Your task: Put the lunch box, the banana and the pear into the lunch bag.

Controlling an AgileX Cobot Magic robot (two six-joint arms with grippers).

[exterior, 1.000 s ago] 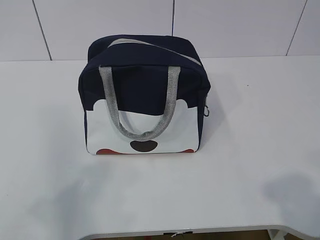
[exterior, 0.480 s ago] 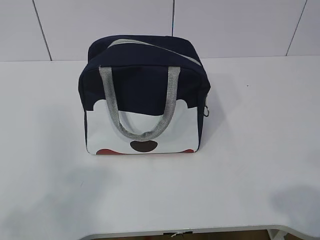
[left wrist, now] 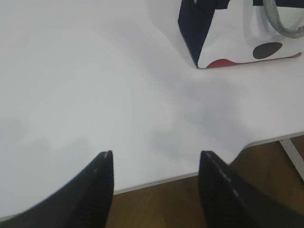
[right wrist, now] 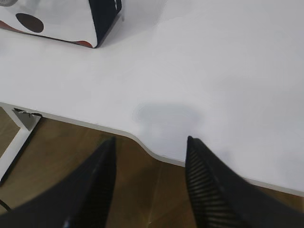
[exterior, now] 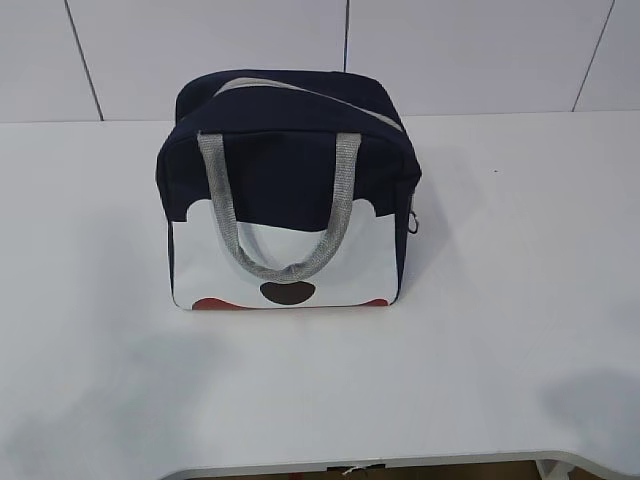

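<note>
The navy lunch bag stands upright in the middle of the white table, its grey handles hanging over the white front panel with a dark oval. Its top looks zipped shut. A lower corner of the bag shows at the top right of the left wrist view, and another corner of the bag at the top left of the right wrist view. My left gripper hangs open and empty over the table's front edge. My right gripper is open and empty there too. The lunch box, banana and pear are out of view.
The white table has a curved cut-out front edge with wooden floor below. A white table leg shows under the edge. A tiled wall stands behind the table.
The bag has not moved. The shadow at the lower right of the table has shrunk back toward the front edge.
</note>
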